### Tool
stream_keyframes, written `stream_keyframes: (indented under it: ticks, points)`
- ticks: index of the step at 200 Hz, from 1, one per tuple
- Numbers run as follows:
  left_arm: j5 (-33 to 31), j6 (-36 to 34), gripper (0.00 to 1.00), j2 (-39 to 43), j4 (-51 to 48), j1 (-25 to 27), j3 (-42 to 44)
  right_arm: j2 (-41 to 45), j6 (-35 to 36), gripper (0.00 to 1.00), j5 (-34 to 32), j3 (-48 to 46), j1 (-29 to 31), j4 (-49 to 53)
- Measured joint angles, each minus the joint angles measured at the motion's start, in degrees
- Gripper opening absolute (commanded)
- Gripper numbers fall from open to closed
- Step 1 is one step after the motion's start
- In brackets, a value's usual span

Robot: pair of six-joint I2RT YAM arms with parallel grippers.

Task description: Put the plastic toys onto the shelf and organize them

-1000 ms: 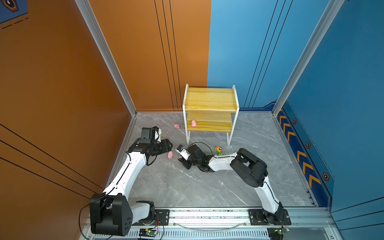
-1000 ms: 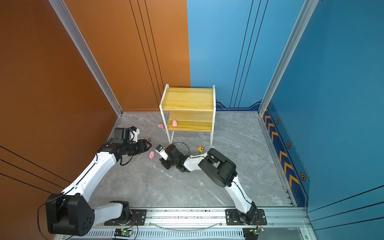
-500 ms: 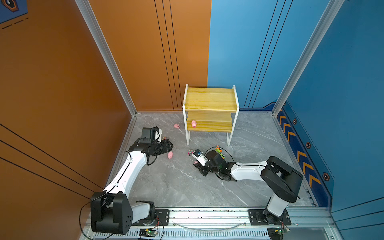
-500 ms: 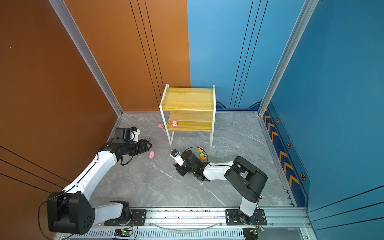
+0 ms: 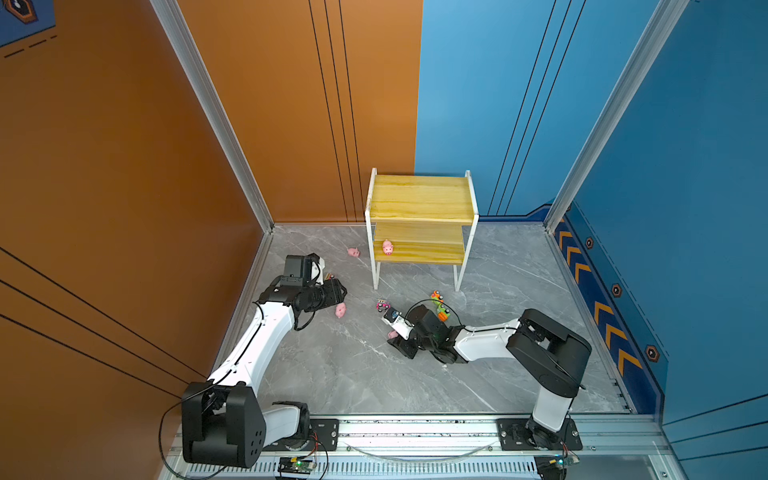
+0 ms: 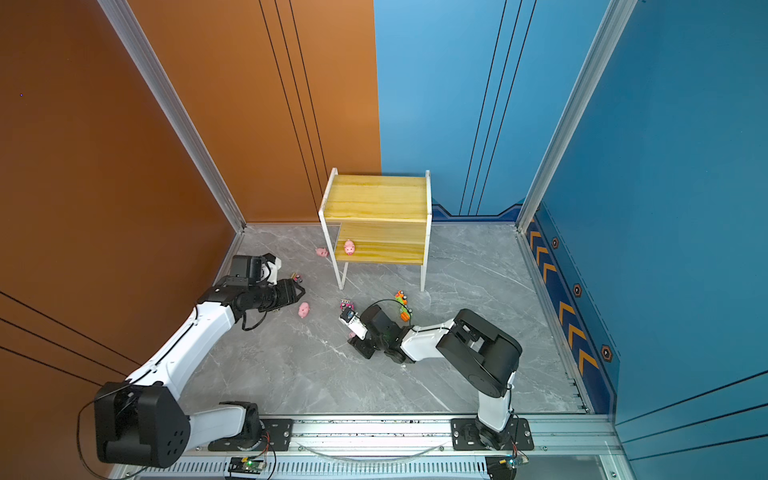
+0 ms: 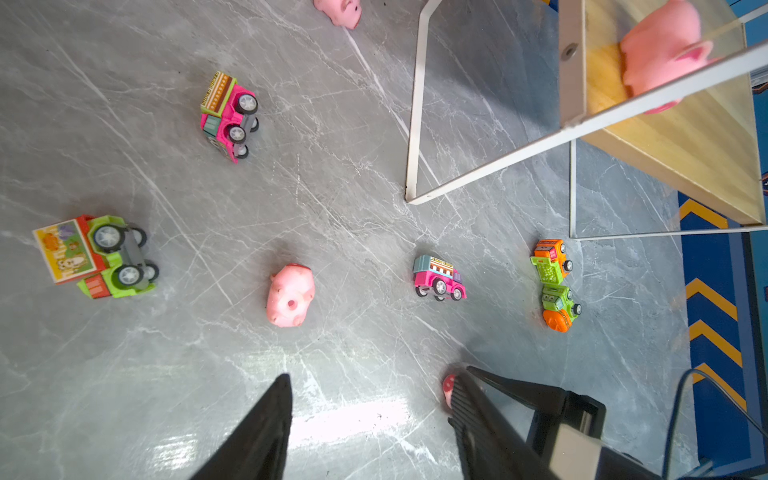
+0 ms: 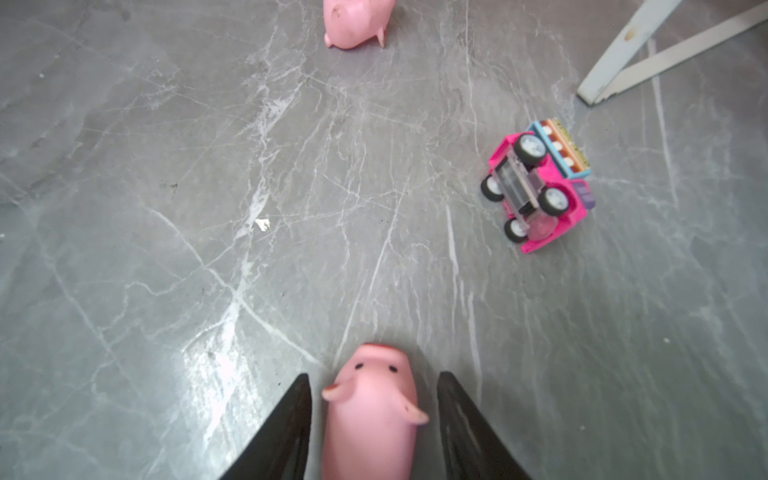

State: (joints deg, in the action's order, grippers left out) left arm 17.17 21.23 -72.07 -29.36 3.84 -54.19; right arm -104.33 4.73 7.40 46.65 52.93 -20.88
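Right gripper [image 8: 374, 376] fingers parted, straddling pig [image 8: 370, 415], no squeeze; pig's long axis runs along fingers, snout outward, in front of shelf [image 5: 419, 199]. Left gripper [image 5: 340, 291] spread, empty, farther off.

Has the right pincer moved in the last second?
Yes: in a top view, the right pincer went from left of the shelf's front-left leg to right of it, nearer the base rail.

- Both top views: bright, even overhead light; sharp throughout; shadows on the grey floor [image 5: 332, 374] faint and soft.
- Left wrist view: white glare patch, lower centre; pig [image 7: 660, 45] on the shelf [image 7: 685, 137], upper right, out of focus.
- Right wrist view: soft overall; glare streak lower left; near pig [image 8: 370, 415], bottom centre, blurred.
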Motion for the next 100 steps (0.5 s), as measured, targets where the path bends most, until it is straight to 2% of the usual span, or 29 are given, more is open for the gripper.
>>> stream_keyframes:
  ticks: [28,100]
  points:
    - [0.0,0.0,0.63,0.0,0.02,0.0,0.0,1.9,-0.02,0.67,0.09,-0.22,0.02,1.75]
    - [0.0,0.0,0.63,0.0,0.02,0.0,0.0,3.26,0.02,0.7,0.07,-0.66,0.5,6.43]
